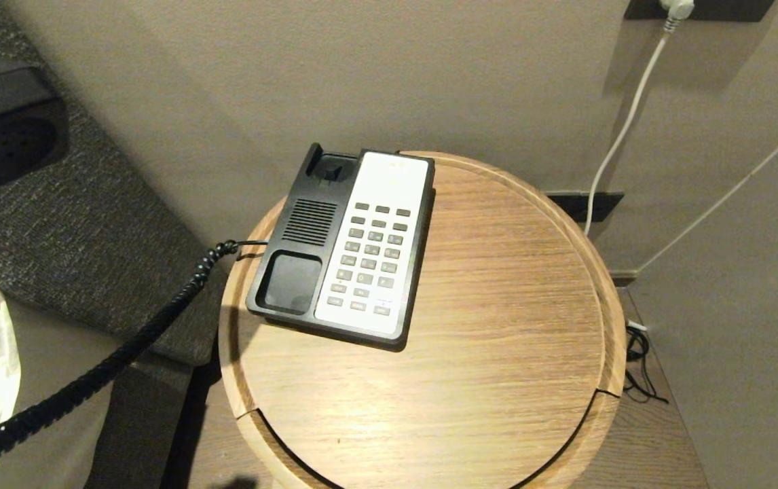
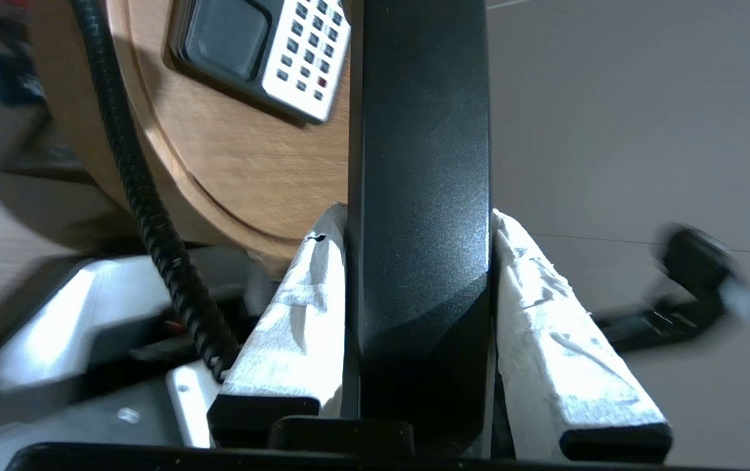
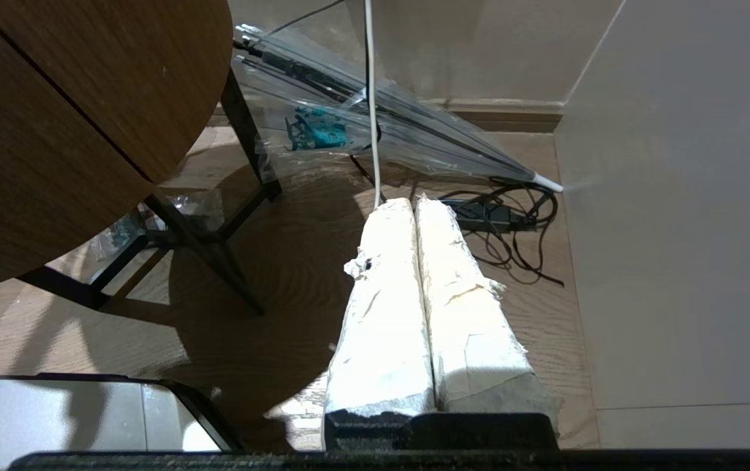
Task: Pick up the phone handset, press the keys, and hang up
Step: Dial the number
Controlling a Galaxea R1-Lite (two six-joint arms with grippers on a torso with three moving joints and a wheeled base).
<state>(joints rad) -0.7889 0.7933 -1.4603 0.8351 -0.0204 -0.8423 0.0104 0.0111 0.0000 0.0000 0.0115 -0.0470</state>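
Now phone handset (image 2: 417, 196) lengthwise between left hand (image 2: 417, 222) fingers (image 2: 296, 314), toward table (image 2: 237, 176).

Glossy black plastic phone handset (image 2: 417, 196), wood-grain table (image 1: 497, 305)

left hand (image 2: 417, 222) | white-wrapped fingers (image 2: 296, 307) (crinkled tape) | black bases

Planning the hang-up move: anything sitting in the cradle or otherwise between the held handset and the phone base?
Nothing visible. The left gripper holds the phone handset off the table's edge; the phone base cradle is empty. Only the coiled cord trails off its left side.
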